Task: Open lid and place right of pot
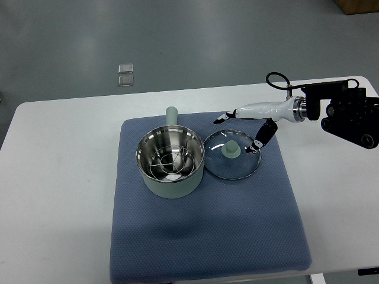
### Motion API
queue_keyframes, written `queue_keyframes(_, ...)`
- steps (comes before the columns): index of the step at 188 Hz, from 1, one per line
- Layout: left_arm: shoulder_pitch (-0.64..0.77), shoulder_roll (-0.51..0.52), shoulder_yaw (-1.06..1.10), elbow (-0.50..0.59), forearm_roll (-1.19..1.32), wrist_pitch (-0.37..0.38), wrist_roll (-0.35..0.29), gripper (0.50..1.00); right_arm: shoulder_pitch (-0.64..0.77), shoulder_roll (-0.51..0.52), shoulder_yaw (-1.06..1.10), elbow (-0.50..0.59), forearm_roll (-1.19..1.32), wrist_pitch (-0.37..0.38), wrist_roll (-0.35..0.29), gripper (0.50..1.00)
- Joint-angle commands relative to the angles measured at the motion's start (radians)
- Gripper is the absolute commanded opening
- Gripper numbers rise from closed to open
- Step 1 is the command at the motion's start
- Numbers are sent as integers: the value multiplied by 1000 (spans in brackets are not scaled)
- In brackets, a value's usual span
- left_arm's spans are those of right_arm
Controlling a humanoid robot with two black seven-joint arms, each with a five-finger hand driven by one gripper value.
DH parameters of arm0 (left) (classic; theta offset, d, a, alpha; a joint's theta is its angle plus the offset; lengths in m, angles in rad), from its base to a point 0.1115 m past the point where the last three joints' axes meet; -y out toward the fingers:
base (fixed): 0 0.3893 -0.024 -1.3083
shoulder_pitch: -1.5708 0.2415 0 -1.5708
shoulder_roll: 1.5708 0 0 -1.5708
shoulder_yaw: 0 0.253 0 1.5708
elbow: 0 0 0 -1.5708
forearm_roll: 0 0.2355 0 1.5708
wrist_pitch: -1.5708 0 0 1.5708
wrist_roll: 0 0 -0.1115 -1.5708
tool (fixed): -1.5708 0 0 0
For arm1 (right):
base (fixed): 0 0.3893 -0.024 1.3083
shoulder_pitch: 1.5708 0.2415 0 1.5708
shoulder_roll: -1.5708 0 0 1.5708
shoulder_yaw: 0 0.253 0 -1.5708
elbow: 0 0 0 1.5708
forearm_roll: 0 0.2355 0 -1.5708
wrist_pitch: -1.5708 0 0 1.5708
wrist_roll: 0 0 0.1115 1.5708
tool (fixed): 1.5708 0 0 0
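A white surface (59,177) carries a blue mat (201,236), and on the mat's upper half stands the pale green pot (170,163). The pot is uncovered, so its shiny steel inside and a wire rack at the bottom show; its handle sticks out from the far side, pointing away from the camera. Just right of the pot, with its rim close against the pot's wall, the glass lid (232,154) lies flat on the mat, its green knob facing up. Right of the pot and just above the lid hovers the right hand (241,126), its fingers spread and holding nothing, one dark fingertip low at the lid's right edge. Its arm runs out to the picture's right edge.
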Motion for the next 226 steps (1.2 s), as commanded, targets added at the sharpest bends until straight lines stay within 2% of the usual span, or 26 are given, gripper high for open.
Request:
queue_keyframes(1, -1, 0, 0, 0, 0, 0, 0, 1000, -1, -11, 51, 0, 48, 15, 2, 921)
queue_keyframes(17, -1, 0, 0, 0, 0, 0, 0, 1000, -7, -13, 136, -1, 165, 40, -9, 921)
queue_keyframes(33, -1, 0, 0, 0, 0, 0, 0, 1000, -33, -11, 206, -3, 329, 95, -32, 921)
queue_keyframes(61, -1, 0, 0, 2, 0, 0, 0, 1000, -85, 10, 322, -11, 589, 127, -150, 924)
queue_keyframes(96, -1, 0, 0, 2, 0, 0, 0, 1000, -144, 86, 457, -31, 763, 127, -234, 926)
queue_keyframes(138, -1, 0, 0, 2, 0, 0, 0, 1000, -196, 118, 583, -113, 1047, 126, -437, 930)
queue_keyframes(156, -1, 0, 0, 3, 0, 0, 0, 1000, -202, 126, 586, -126, 1174, 121, -494, 930)
queue_keyframes(182, -1, 0, 0, 2, 0, 0, 0, 1000, -203, 126, 586, -132, 1306, 117, -532, 930)
queue_keyframes(226, -1, 0, 0, 2, 0, 0, 0, 1000, -231, 122, 586, -135, 1352, 130, -544, 930)
